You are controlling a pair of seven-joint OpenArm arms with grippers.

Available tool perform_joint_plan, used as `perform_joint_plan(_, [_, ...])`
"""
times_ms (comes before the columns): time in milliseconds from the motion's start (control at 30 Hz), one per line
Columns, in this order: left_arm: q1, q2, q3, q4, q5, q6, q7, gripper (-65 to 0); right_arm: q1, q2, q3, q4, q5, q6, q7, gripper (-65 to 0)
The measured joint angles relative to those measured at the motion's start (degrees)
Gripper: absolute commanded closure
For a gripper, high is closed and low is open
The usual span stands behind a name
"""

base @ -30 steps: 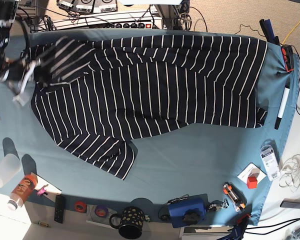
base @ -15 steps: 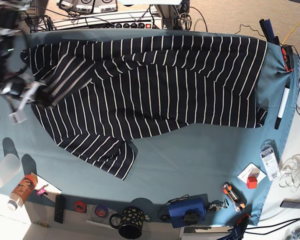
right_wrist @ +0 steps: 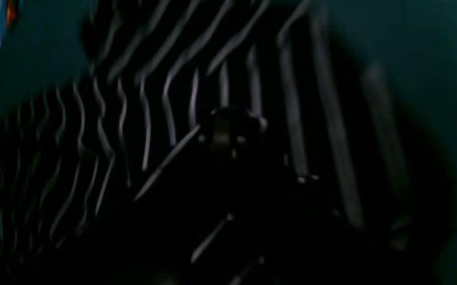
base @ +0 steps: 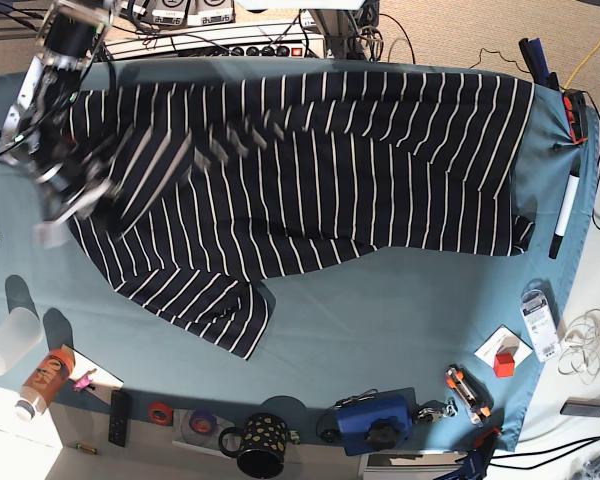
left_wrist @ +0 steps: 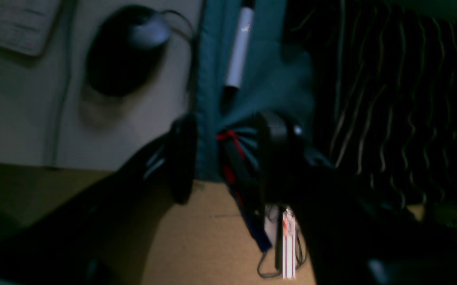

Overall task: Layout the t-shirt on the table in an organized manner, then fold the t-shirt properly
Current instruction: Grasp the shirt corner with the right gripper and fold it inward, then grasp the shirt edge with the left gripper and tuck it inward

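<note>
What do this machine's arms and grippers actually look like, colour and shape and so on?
In the base view, the right arm is a chain of black segments with pale grey parts and thin cables along it, blurred. Its right gripper looks dark with whitish fingers. In the left wrist view, the left gripper has two chunky, rounded matt black fingers. The right wrist view is too dark to add detail.

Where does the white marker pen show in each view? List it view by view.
Base: white marker at the table's right edge, beside the t-shirt.
Left wrist: white marker at top centre, on teal cloth left of the stripes.
Right wrist: not in it.
Shared landmark: the striped t-shirt.
</note>
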Motion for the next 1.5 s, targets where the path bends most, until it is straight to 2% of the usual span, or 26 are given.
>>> perform_joint_plan(133, [-0.02,2.32,7.19,0.0,-0.15,-1.68,-0.04,-26.4,0.37,0.02,1.38,0.0,-2.73,-2.34,0.37,0.0])
perform_joint_plan(200, [-0.02,2.6,11.98,-0.02,0.09,-3.65,-0.13,-26.4,0.17,-0.26,1.4,-0.5,-4.13,-2.78,0.13,0.0])
perform_joint_plan(367, [-0.04,2.58,23.67,-0.07,0.81,-4.46,-8.96,-26.4,0.22,-0.46,1.38,-1.88,-4.02,-2.75,-1.53,0.0])
perform_joint_plan(433, [-0.2,2.58,27.93,-0.02,6.49,-6.54,-12.09,-26.4,0.24,-0.46,1.4,-1.9,-4.04,-0.55,-3.37,0.0])
perform_joint_plan(500, [-0.15,2.45,32.06,-0.04,12.85,-6.78,-14.21,-26.4,0.28,-0.46,1.4,-1.88,-3.8,2.67,-5.9,-2.0])
perform_joint_plan(567, [0.02,2.45,35.52,-0.13,17.94,-6.78,-18.12,-26.4,0.31,-0.46,1.38,-1.9,-2.08,3.06,-8.94,-9.7])
perform_joint_plan(633, [-0.17,2.45,37.97,-0.13,22.4,-6.78,-22.51,-26.4,0.22,-0.31,1.38,-1.9,-0.96,3.08,-10.34,-9.9])
perform_joint_plan(733, [-2.16,2.45,39.28,-0.13,24.37,-6.78,-23.56,-26.4,0.24,0.04,1.38,-1.9,-0.26,3.08,-10.36,-9.9])
perform_joint_plan(933, [-7.26,2.45,39.23,-0.11,24.57,-4.07,-23.87,-26.4,0.35,0.04,1.38,-1.9,-0.28,3.08,-10.36,-9.9])
perform_joint_plan(1033, [-8.81,2.43,39.26,-0.13,29.22,-3.98,-23.87,-26.4,0.35,0.02,1.38,-1.9,-0.28,3.06,-10.36,-9.9])
perform_joint_plan(1100, [-9.14,2.45,39.26,-0.31,30.18,-3.98,-23.28,-26.4,0.35,0.02,1.38,-1.9,-0.26,3.06,-10.36,-9.9])
perform_joint_plan(1233, [-9.11,2.45,39.26,-0.39,30.18,-4.22,-20.35,-26.4,0.35,0.02,1.38,-1.9,-0.28,3.06,-10.36,-9.9])
perform_joint_plan(1500, [-9.11,2.45,39.26,-0.39,30.14,-4.2,-20.39,-26.4,0.35,0.02,1.38,-1.9,-0.28,3.06,-10.34,-9.9])
